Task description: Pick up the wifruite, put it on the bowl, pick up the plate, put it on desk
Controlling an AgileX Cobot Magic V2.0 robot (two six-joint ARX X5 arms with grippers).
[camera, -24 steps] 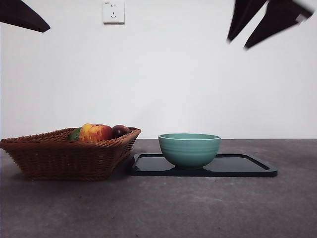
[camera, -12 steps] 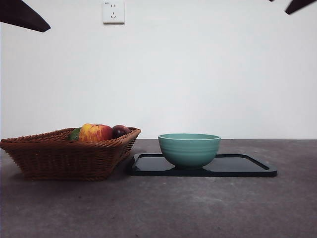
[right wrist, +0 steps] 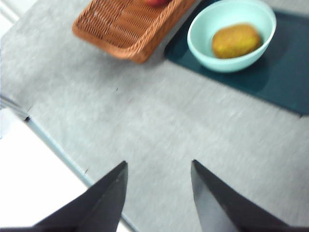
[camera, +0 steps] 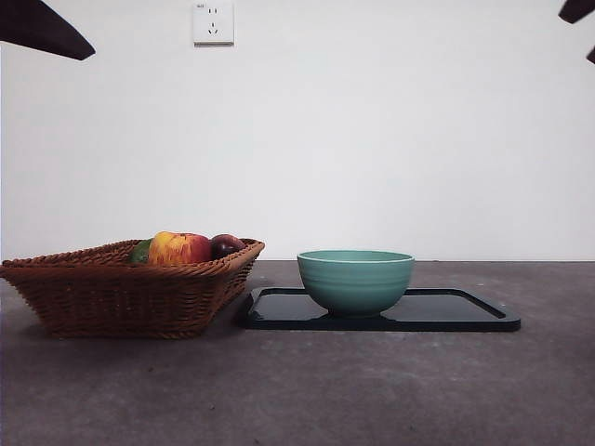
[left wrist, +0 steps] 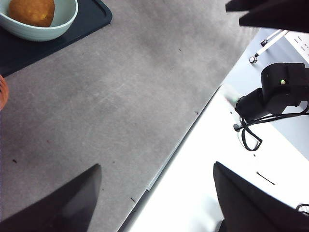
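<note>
The orange-brown wifruite lies inside the teal bowl; it also shows in the left wrist view. In the front view the bowl stands on the black plate on the grey desk, and the fruit is hidden by its wall. My right gripper is open and empty, high above the desk's front edge, away from the bowl. My left gripper is open and empty over the desk's edge. In the front view both arms show only as black tips at the top corners.
A wicker basket stands left of the plate, holding a red-and-yellow apple, a dark purple fruit and something green. A wall socket is on the white wall. White equipment with cables lies beyond the desk's edge.
The arm at the top right has drawn back toward the corner, from large dark jaws to a small tip. The bowl, plate and basket have not moved.
</note>
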